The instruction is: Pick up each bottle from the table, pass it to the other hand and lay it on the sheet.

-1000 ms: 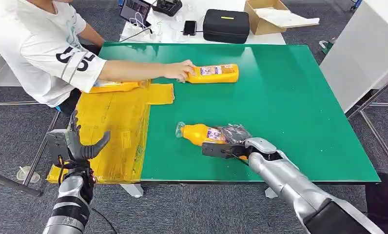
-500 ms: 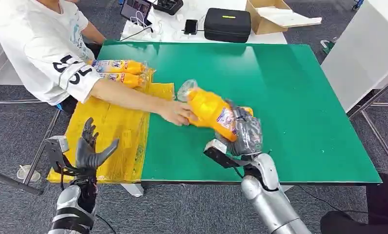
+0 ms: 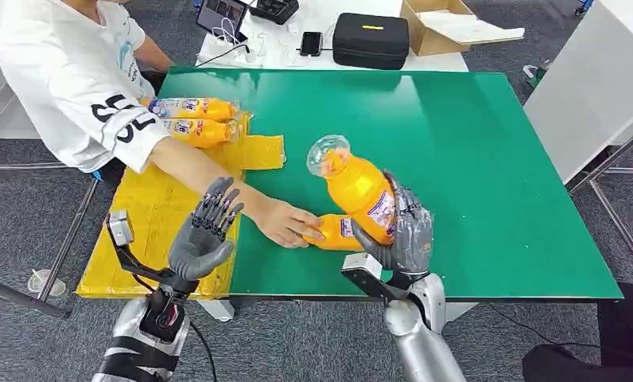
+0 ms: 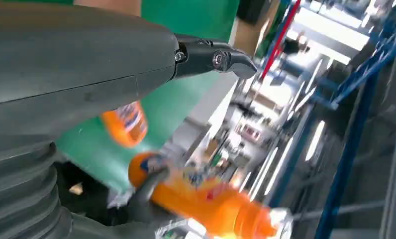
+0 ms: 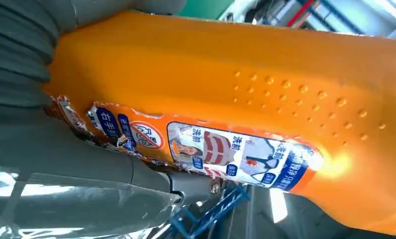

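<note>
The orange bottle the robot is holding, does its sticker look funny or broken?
Yes. On the orange bottle that the right hand grips, the label looks torn: its edge nearest the hand is ragged and peeling in the right wrist view. The bottle itself looks whole, with no spill showing.

Silver ribbed arms point(image 3: 130, 350), dark grey fingers point(image 3: 218, 203), black cables.

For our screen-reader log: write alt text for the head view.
The robot's right hand holds an orange bottle above the green table, while its open left hand rises beside it. A person's hand touches another bottle lying beneath.
</note>
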`<control>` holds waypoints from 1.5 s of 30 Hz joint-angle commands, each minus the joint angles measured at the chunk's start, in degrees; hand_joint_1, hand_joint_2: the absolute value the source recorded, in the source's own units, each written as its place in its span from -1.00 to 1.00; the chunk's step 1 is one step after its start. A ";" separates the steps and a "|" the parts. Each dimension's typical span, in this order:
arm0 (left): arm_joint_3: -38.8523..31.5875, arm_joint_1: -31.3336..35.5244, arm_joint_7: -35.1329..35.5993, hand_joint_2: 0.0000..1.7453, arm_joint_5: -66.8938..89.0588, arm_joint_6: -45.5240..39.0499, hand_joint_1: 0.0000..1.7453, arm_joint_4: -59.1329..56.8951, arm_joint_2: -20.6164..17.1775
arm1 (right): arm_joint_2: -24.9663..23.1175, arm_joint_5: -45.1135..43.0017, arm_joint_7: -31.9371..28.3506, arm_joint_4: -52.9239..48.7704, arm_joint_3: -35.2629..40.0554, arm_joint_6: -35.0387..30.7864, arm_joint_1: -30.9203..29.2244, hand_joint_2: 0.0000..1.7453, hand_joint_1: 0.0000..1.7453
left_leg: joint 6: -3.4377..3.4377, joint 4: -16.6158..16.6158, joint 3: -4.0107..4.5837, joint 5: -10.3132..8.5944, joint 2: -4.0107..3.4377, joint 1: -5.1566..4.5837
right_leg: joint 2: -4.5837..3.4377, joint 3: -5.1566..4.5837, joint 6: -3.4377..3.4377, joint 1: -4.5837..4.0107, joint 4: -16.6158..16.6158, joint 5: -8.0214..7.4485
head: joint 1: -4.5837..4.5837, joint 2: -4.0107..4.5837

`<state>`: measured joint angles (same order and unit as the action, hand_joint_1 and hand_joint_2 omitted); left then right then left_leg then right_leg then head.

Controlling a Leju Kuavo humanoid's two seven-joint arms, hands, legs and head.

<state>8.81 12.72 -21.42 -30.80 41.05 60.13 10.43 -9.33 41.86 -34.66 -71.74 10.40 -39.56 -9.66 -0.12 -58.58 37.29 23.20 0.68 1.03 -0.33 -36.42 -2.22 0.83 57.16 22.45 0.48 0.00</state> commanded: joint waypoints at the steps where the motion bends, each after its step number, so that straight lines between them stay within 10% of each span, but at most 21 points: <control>1: 10.61 0.92 -0.91 1.00 -0.74 -0.38 -1.00 3.13 -4.56 | -3.83 -4.23 -2.63 17.40 6.09 1.73 -4.27 1.00 1.00 | 0.01 0.04 -0.26 0.09 -0.22 0.05 | -0.15 0.21 0.10 -0.08 -0.07 0.02 | 0.00 -0.02; 45: 10.66 6.27 3.36 1.00 -9.42 -1.61 -1.00 -7.16 -1.58 | -10.65 -2.13 1.47 41.85 20.23 1.48 -11.89 1.00 1.00 | 0.01 0.03 -0.13 0.03 -0.07 0.04 | 0.05 0.08 0.07 -0.06 -0.04 0.05 | -0.04 0.00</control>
<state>20.66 18.06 -20.53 -35.31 38.16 52.98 7.52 -19.21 41.25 -33.51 -40.50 28.72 -38.97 -19.18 -0.15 -58.57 37.32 23.18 0.61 1.05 -0.34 -36.53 -2.21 0.81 57.16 22.45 0.44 0.00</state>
